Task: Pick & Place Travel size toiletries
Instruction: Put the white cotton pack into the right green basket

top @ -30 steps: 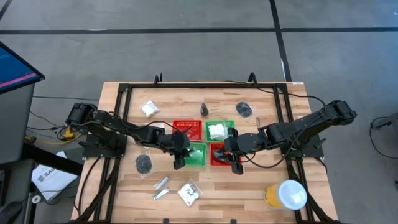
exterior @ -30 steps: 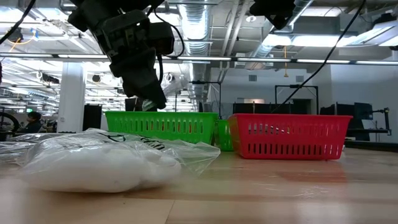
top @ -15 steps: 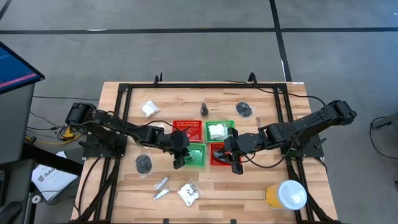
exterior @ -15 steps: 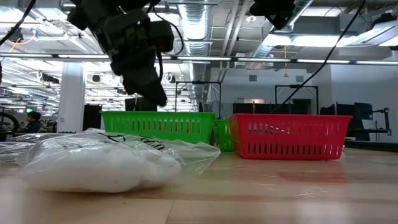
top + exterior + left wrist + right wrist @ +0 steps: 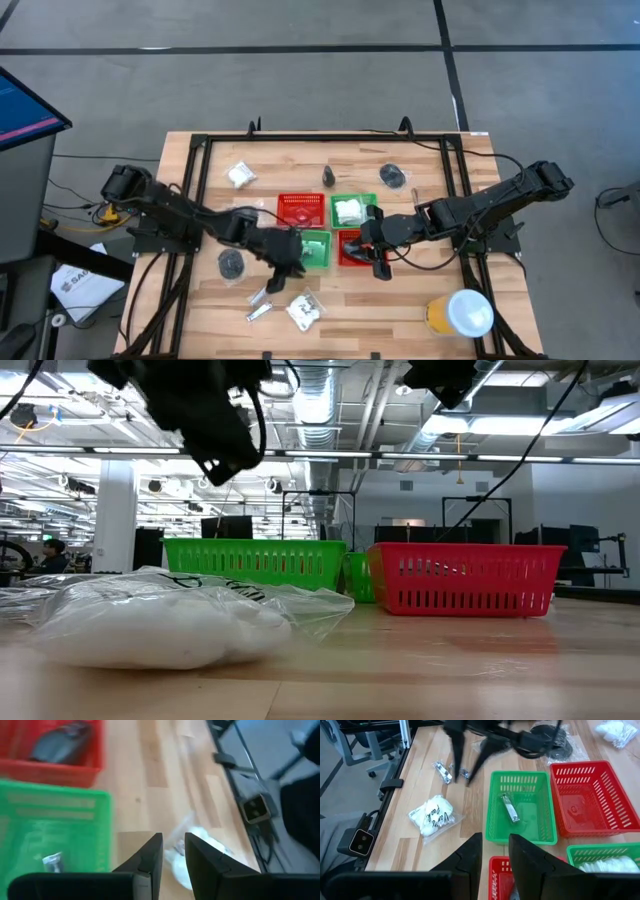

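1. The left arm reaches in low from the table's left side, elbow bent, wrist tipped downward.
2. The left gripper (image 5: 287,262) has its fingers (image 5: 150,855) narrowly parted (nothing between them).
3. The right arm stretches in from the right.
4. The right gripper (image 5: 378,262) also has its fingers (image 5: 468,854) slightly apart, with nothing held.

Grey floor (image 5: 300,70) (dark seams), exposed ceiling ducts (image 5: 330,400), wooden table (image 5: 420,150)

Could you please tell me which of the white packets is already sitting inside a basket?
The white packet in the far green basket beside the right gripper; the other two packets lie on bare table.
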`<control>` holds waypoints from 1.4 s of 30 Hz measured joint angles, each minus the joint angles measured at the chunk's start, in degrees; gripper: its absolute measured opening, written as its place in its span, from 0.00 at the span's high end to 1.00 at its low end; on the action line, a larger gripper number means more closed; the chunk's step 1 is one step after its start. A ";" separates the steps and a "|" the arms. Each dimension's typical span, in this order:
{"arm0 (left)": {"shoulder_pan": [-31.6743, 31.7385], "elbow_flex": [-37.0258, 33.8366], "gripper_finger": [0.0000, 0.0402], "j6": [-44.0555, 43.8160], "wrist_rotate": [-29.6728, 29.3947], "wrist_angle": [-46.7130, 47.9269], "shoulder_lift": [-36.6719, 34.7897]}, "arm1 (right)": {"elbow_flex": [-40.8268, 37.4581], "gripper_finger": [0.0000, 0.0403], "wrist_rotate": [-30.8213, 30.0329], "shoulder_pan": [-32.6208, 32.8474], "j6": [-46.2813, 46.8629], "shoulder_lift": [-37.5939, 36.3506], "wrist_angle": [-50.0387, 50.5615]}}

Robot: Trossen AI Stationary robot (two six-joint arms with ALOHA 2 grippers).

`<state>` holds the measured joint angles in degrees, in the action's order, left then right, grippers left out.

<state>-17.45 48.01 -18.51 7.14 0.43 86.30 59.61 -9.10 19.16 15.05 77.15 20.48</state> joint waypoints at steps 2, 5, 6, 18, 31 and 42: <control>-2.00 0.00 0.82 0.54 -1.17 -0.07 0.00 | 0.00 0.78 0.00 0.00 0.00 0.02 0.18; -4.48 0.00 0.82 0.62 -4.05 -0.60 0.00 | 0.00 0.78 0.00 0.00 0.00 0.02 0.14; -5.16 0.00 0.82 0.66 -5.16 -0.79 0.00 | 0.00 0.78 0.00 0.01 0.00 0.02 0.16; -8.07 0.04 0.82 5.01 -9.12 -8.50 8.99 | 0.00 0.78 0.00 0.00 0.00 0.02 0.29; -8.37 0.04 0.72 8.02 -9.12 -17.62 18.01 | -0.02 0.78 0.00 0.00 0.00 0.02 0.32; -8.20 0.02 0.56 9.69 -11.76 -17.88 18.83 | -0.02 0.78 0.00 0.00 0.02 0.02 0.32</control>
<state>-25.65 48.03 -8.82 -4.62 -17.44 105.13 59.59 -9.10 19.16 15.07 77.17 20.80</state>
